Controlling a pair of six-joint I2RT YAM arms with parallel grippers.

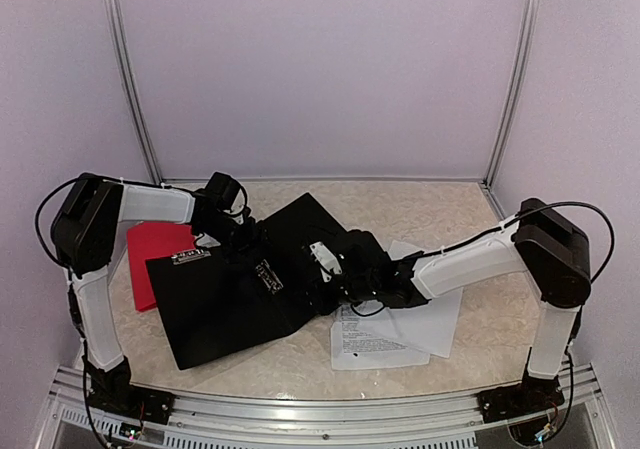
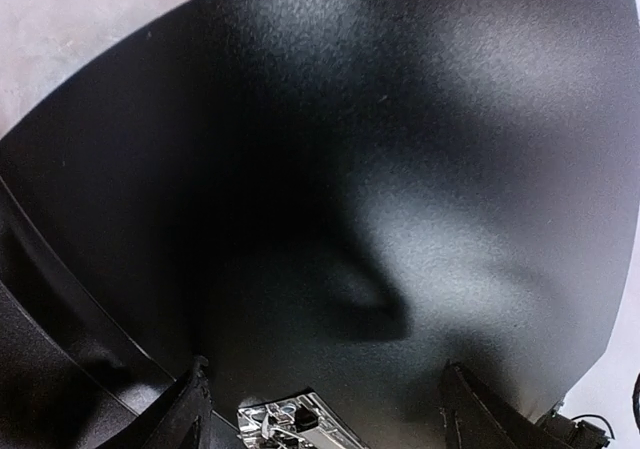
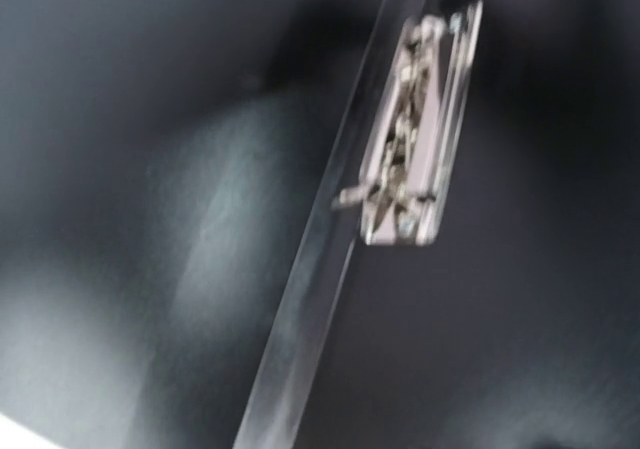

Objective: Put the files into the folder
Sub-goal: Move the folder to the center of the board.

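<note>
black folder (image 1: 230, 299) lies open; files (image 1: 388, 344) beside it

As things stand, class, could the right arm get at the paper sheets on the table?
Probably yes: the sheets lie bare beside the black folder, near the right gripper, nothing on top; only its own forearm overhangs them.

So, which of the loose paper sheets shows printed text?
The frontmost sheet, carrying lines of black text; the angled sheet behind it looks blank.
</note>
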